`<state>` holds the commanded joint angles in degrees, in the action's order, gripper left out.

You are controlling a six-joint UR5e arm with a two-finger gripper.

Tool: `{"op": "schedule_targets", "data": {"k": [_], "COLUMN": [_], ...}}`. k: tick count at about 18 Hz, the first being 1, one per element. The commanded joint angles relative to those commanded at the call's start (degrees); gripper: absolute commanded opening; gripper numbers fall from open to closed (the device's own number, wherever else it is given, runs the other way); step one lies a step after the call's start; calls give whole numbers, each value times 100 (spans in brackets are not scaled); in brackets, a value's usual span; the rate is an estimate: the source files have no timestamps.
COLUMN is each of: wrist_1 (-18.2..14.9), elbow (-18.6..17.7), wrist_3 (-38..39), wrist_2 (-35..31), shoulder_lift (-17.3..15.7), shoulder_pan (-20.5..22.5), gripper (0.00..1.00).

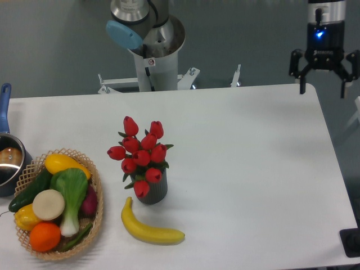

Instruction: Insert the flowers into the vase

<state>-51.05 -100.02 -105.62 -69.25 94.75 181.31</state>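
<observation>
Far left of and below our black two-finger gripper (pixel 323 89), hanging spread and empty, red tulip flowers (pixel 141 151) stand in the ribbed dark grey vase (pixel 153 190).

The vase (pixel 152 190) looks matt dark grey with fine vertical ribs; the flowers (pixel 140 154) standing in it have smooth red buds with a faint plastic-like sheen. Just in front of the vase the banana (pixel 151 229) is smooth, slightly glossy yellow; left of the vase the basket (pixel 97 198) is coarse woven wicker — rough, pale tan. Further left, the pot (pixel 8 163) is shiny metal with a glossy blue handle. The table (pixel 253 169) under the vase is smooth matt white; far right of the vase, the gripper (pixel 323 79) looks matt black.
</observation>
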Motion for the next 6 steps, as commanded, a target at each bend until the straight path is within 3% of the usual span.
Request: {"op": "schedule_targets", "data": {"k": [4, 6], "wrist_1": [-668, -801], "elbow": [307, 343], "wrist_3": [-713, -907], "wrist_2": [-18, -18], "shoulder_lift": [0, -9], "shoulder_pan": [194, 212], "gripper": [100, 100]}}
